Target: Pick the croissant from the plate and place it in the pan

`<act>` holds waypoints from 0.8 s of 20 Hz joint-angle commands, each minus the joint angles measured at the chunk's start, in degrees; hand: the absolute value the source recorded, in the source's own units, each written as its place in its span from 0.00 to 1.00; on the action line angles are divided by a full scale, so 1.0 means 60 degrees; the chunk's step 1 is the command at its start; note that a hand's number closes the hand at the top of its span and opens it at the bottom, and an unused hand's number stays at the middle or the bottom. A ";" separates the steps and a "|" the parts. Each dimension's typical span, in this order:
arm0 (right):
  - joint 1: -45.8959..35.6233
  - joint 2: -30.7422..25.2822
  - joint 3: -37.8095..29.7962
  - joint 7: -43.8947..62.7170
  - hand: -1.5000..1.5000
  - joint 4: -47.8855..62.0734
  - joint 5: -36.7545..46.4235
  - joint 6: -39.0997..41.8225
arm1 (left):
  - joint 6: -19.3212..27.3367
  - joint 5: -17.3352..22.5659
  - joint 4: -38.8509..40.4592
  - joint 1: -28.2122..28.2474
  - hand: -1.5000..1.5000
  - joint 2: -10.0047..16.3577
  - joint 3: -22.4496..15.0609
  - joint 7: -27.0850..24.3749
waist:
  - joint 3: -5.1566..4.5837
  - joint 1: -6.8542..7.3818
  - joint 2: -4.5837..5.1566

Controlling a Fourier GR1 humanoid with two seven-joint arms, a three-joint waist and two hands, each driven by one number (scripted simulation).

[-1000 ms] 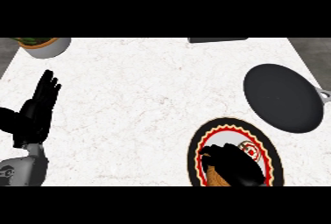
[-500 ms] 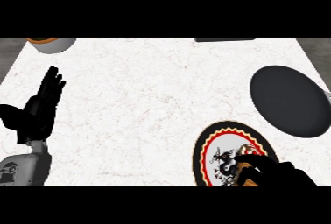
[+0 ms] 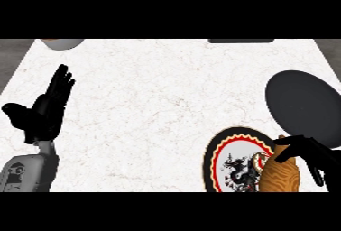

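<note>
Pickup looks like the step in hand. The robot's black right hand (image 3: 310, 154) has its fingers curled over the golden-brown croissant (image 3: 278, 177), which lies against the right side of the round plate with the black rim, red ring and white centre (image 3: 210, 159). Whether the croissant has cleared the plate cannot be told from this view.

The next move, as I judge it, calls for a lift and a short carry up and away from the robot to the round dark grey pan (image 3: 303, 106), which sits just beyond the plate, then a release over its middle.

That path has nothing in it. The pan lies close to the right edge of the white marbled counter (image 3: 166, 90), so an overshoot to the right would be the risk. The plate sits at the near edge, partly cut off below.

The left hand (image 3: 41, 110) rests open at the left, fingers up, well apart from the work.
</note>
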 commanded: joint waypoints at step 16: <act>-0.5882 -0.4189 -0.4761 -0.3771 1.00 1.1000 -0.0733 -0.3324 | -0.0123 -0.0133 0.0433 -0.0380 0.50 -0.0245 -0.0217 -0.0471 | 0.0014 0.0435 0.0134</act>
